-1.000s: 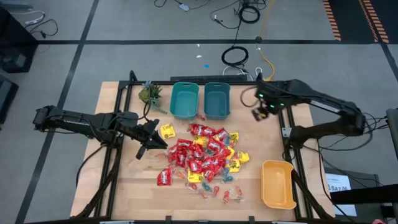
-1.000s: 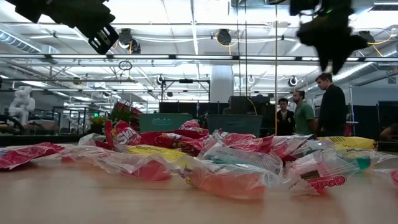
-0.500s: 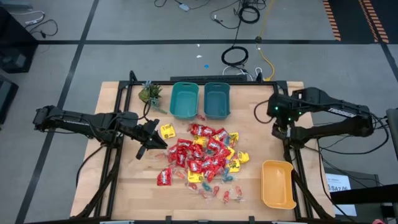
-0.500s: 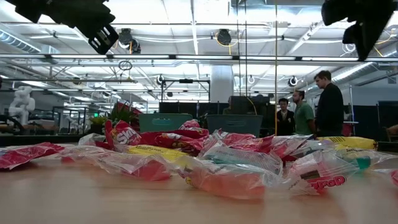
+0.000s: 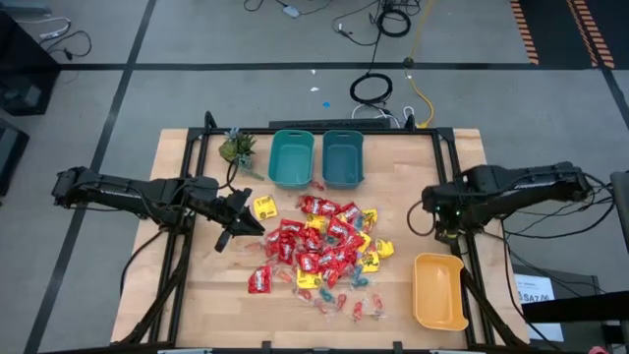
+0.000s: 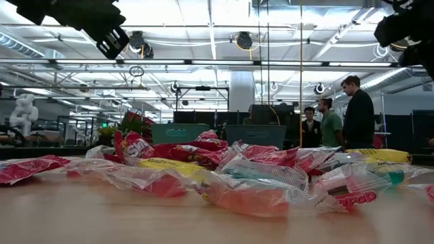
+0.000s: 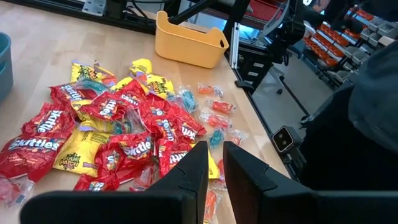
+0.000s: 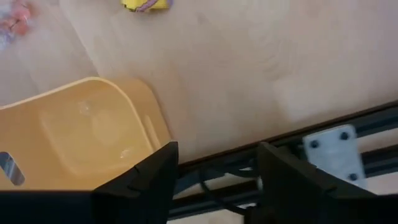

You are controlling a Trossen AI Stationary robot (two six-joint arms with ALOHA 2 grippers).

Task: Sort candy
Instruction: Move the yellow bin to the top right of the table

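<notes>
Candy: heap of red and yellow packets plus small twist-wraps, centre of the desk. Likely light, crinkly, slippery; pinch a packet's edge. Left gripper, left of the heap, fingers narrow, empty. Right gripper, right edge, fingers apart, empty.

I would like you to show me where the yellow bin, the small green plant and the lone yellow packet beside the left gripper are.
yellow bin (image 5: 438, 291): high view, on its bare inside floor.
small green plant (image 5: 237, 147): high view, on its leaves.
lone yellow packet (image 5: 264, 206): high view, on the wrapper's middle.
</notes>
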